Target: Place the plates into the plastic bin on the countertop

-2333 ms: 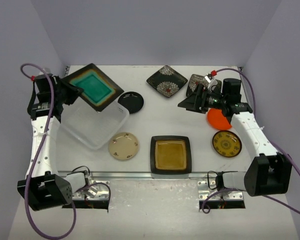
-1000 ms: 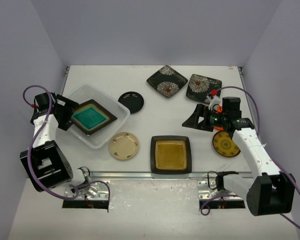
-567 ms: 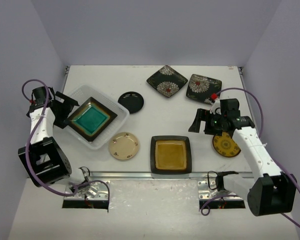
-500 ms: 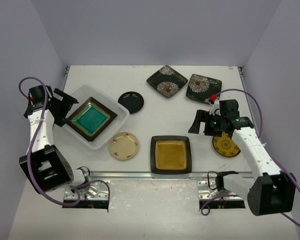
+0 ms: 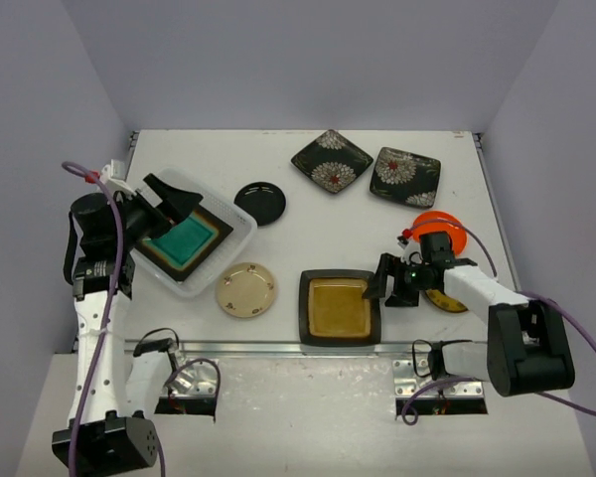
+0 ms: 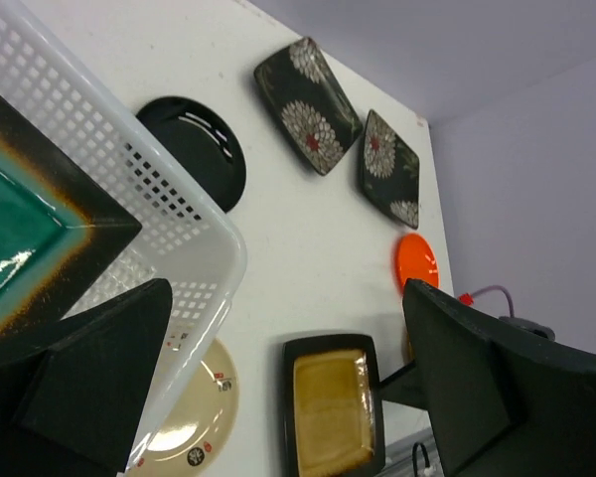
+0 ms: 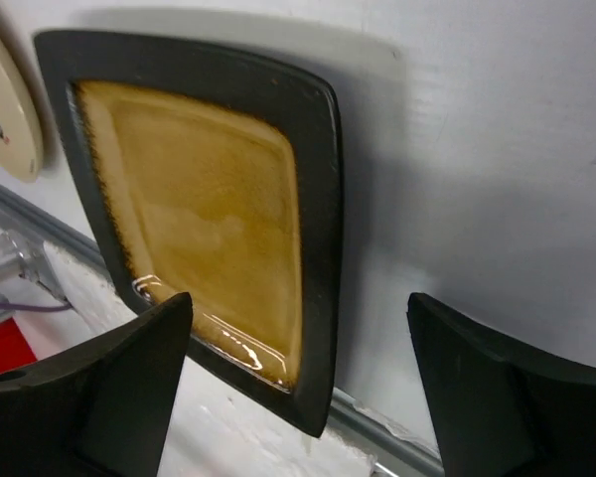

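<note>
The clear plastic bin [image 5: 215, 270] [image 6: 179, 199] sits at the left of the white countertop [image 5: 308, 234], with the teal square plate [image 5: 184, 238] [image 6: 20, 219] lying in it. My left gripper [image 5: 174, 211] [image 6: 288, 378] hovers open over the bin, holding nothing. The amber square plate [image 5: 339, 306] [image 7: 199, 209] lies near the front rail. My right gripper [image 5: 385, 288] [image 7: 303, 388] is low at the plate's right edge, open, with the dark rim between its fingers. Loose on the countertop are two flowered plates [image 5: 331, 160] [image 5: 404, 176], a black round plate [image 5: 259, 203], a cream plate [image 5: 245, 289] and an orange plate [image 5: 439, 227].
A yellow plate [image 5: 447, 300] lies mostly hidden under my right arm. The metal rail [image 5: 278, 346] [image 7: 397, 437] runs just in front of the amber plate. Purple walls close in the left, back and right sides.
My right gripper dropped forward from beside the orange plate to the amber plate's right edge, uncovering the orange plate. My left gripper swung from the bin's left side to over it.
</note>
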